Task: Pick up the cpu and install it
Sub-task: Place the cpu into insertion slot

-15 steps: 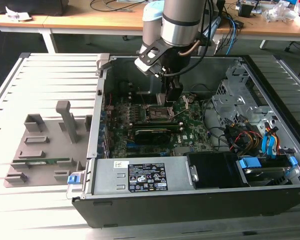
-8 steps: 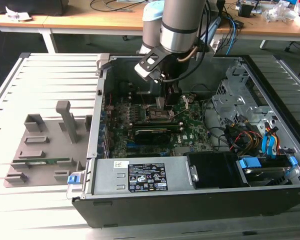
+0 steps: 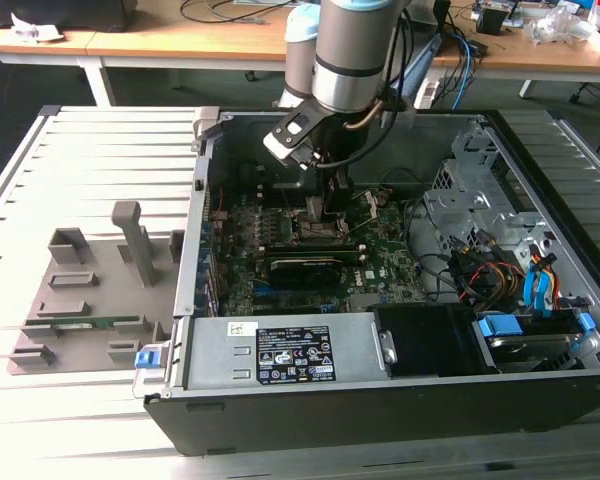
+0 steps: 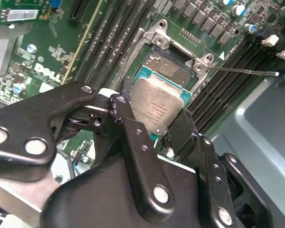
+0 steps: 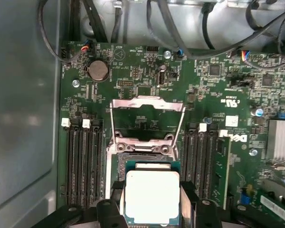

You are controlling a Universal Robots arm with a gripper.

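Observation:
The cpu, a flat square chip with a silver top and a thin green edge, sits between the two black fingers of my gripper, which is shut on it. In the first wrist view the cpu hangs just short of the open socket, whose metal bracket stands swung up. In the second wrist view the chip partly overlaps the dark socket. In the exterior view my gripper is lowered inside the open computer case, over the motherboard's middle.
Rows of black memory slots flank the socket, with one green memory stick seated. A thin metal lever juts out beside the socket. Cables and drive bays crowd the exterior view's right. A grey fixture tray lies outside the case.

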